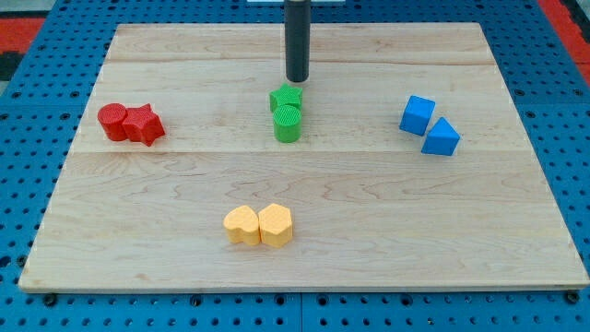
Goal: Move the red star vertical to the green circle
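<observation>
Tip [296,80] bare, gripping nothing, just above green star [286,98] and green circle [288,122]. Best swung round red star [146,124], pushing from its left side, sparing red circle [113,121].

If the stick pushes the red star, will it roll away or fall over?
Probably neither. The red star looks low and flat-bottomed, so it should slide rather than tip. Its points make rolling unlikely, though an off-centre push may spin it. It touches the red circle, which would likely get nudged too. My tip is far off, just above the green blocks.
</observation>
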Motion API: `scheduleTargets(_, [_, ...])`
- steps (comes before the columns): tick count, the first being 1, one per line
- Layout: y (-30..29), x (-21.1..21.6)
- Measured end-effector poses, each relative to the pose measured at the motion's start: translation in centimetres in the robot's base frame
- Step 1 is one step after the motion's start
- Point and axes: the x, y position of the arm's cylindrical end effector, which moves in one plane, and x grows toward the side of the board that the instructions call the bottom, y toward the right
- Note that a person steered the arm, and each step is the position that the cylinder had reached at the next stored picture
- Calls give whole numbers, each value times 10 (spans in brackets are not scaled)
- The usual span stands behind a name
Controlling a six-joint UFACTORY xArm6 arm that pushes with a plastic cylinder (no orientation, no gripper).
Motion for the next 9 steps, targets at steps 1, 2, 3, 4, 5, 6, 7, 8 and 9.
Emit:
scheduleTargets(1, [-37, -33])
scheduleTargets(2, [-106, -35])
scheduleTargets(3, [-162, -39])
scheduleTargets(4, [-202, -32])
scheduleTargets(5, [-299, -29])
scheduleTargets(6, [-298, -16])
scheduleTargets(7, [-300, -2])
scheduleTargets(8, [-296, 34])
scheduleTargets(9, [-296, 86])
